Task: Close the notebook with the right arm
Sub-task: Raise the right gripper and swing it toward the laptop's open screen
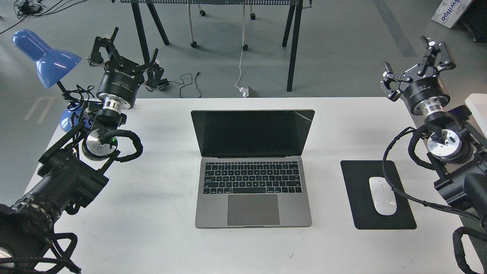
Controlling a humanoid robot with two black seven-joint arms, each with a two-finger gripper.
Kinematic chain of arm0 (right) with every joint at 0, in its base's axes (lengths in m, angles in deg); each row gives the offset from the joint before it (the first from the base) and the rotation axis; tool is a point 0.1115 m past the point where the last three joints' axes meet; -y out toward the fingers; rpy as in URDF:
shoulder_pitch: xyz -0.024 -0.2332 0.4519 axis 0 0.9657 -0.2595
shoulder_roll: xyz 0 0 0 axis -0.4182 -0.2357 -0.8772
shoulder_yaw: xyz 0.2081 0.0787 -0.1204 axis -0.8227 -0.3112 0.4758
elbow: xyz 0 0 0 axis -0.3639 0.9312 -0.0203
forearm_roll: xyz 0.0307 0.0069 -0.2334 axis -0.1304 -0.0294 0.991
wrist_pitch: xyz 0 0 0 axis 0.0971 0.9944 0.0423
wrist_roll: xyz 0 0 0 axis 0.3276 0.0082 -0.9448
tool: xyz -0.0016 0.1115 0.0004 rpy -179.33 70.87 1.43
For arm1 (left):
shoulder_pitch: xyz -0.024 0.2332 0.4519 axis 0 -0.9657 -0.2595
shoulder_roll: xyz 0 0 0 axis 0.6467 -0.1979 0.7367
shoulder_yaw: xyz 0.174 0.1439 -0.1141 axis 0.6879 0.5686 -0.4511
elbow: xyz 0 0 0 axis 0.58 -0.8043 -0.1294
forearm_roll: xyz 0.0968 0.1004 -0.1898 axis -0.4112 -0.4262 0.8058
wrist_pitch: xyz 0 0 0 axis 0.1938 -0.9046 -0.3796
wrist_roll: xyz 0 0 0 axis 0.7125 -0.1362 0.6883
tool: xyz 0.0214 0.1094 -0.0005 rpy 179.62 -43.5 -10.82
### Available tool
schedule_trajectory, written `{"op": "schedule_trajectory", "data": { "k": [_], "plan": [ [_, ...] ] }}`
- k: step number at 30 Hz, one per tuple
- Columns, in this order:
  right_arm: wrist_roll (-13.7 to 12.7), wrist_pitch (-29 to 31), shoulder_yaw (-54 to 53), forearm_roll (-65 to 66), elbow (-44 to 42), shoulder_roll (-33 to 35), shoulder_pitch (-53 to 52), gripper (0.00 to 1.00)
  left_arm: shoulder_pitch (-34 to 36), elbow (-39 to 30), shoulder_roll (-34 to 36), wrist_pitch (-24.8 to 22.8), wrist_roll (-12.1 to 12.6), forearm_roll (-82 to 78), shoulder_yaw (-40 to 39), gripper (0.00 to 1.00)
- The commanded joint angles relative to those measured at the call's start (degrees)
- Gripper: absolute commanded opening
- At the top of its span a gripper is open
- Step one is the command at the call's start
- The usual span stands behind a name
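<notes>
Notebook [253,169]: nearest the camera at the middle of the white table [159,236], lid up, dark screen with a pale streak at its upper right corner, keyboard and trackpad facing the viewer.
Mouse pad [355,198]: flat black, to the right of the notebook, well apart from it.
Mouse [382,196]: white, lying on the pad.
Right pincer [418,62]: raised over the table's far right corner, fingers spread wide, holding nothing.
Left pincer [125,53]: above the far left corner, fingers spread, empty.
Lamp [45,57]: blue, at the left edge.
</notes>
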Motion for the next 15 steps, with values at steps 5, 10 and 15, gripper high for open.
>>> {"op": "schedule_trajectory", "data": {
  "k": [5,10,15],
  "plan": [
    [0.18,0.12,1.66,0.07,0.74,-0.53,0.51,1.00,0.30,0.52,-0.17,1.41,-0.12,0.00,-0.09,1.00],
    [0.35,-0.06,5.35,0.16,0.65,-2.29,-0.54,1.00,0.30,0.43,-0.08,0.71,-0.03,0.00,0.00,1.00],
    [0.18,-0.24,10.35,0.16,-0.05,-5.10,-4.23,1.00,0.21,0.43,-0.08,0.62,-0.03,0.09,0.00,1.00]
  ]
}}
